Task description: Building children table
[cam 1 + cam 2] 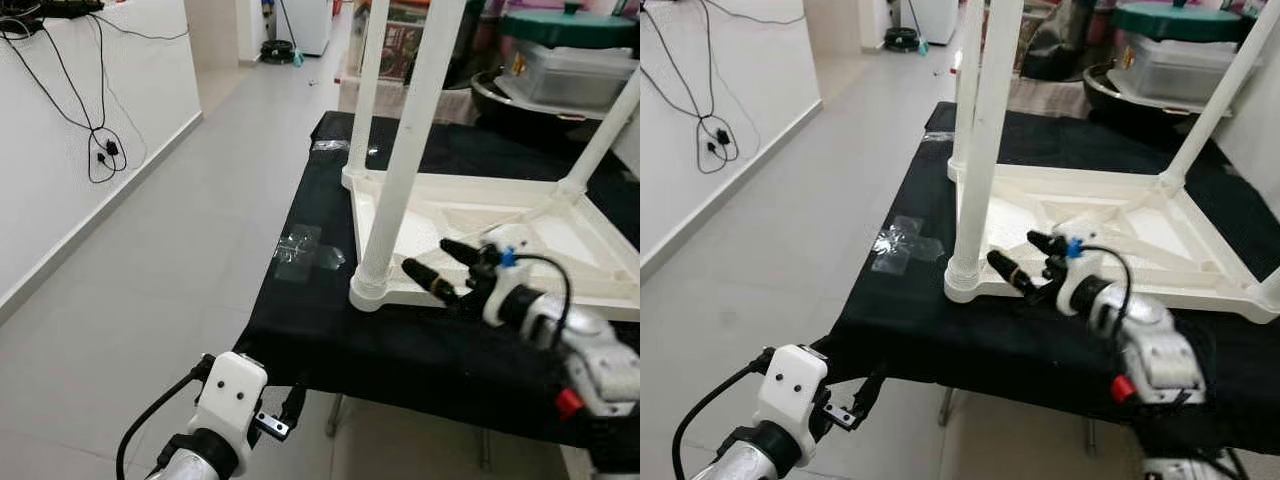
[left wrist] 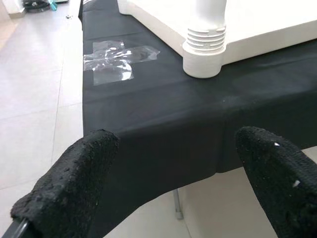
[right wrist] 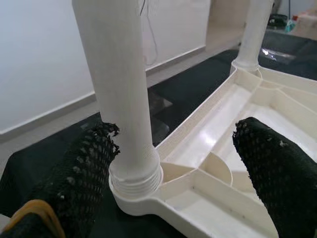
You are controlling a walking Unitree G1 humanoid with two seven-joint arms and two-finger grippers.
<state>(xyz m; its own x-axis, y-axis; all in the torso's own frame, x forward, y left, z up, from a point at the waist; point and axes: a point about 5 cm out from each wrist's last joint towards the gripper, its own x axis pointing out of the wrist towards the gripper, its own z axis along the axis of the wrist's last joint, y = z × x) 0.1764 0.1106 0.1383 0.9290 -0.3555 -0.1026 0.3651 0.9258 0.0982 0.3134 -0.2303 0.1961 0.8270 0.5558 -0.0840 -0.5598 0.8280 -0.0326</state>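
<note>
Inverted white plastic children's table (image 1: pixel 480 235) resting top-down on a bench (image 1: pixel 400 340) draped in black cloth, with its legs pointing upward. The nearest leg (image 1: pixel 405 150) stands upright in the threaded corner socket (image 2: pixel 204 54) at the bench's near left side; a second leg (image 1: pixel 368 85) rises behind it and a third (image 1: pixel 605 130) leans at the far right corner. The ribbed underside of the tabletop faces up.

Right gripper (image 1: pixel 447 266): jaws released and spread wide, holding nothing. It hovers low over the near edge of the tabletop, just beside the nearest leg's base. In the right wrist view one finger (image 3: pixel 86 168) lies close against the leg just above its threaded collar, whether touching cannot be told, while the other finger (image 3: pixel 277 168) sits well apart over the open underside.

Left gripper (image 2: pixel 171 178): jaws likewise released and empty, held about level with the bench top in front of its near left corner, well apart from the table.

Crossed strips of clear tape (image 1: pixel 305 255) lie stuck to the black cloth near the nearest leg. Grey tiled floor (image 1: pixel 150 300) extends to the left, where black cables (image 1: pixel 100 150) hang against a white wall.
</note>
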